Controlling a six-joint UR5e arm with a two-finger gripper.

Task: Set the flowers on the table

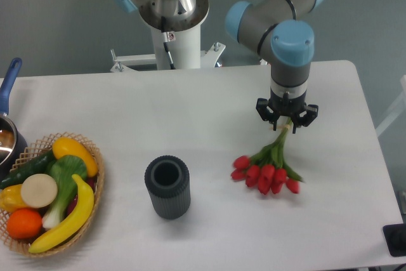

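Flowers (266, 171) lie on the table (209, 112) right of the vase (167, 186), blooms toward the camera, and the gripper (286, 123) fingers grip the stem tips at the far end

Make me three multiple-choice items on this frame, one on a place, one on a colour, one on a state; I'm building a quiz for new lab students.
1. Where is the woven fruit basket?
A. Table's left edge
B. Beside the flowers
C. Behind the robot base

2. What colour are the flowers?
A. Yellow
B. Red
C. White

3. How is the vase standing?
A. Tipped over
B. Upright, holding flowers
C. Upright, empty

Answers: 1 A, it sits at the white table's left side. 2 B, the blooms are red, on green stems running up to the claw. 3 C, its dark opening faces up with nothing inside.
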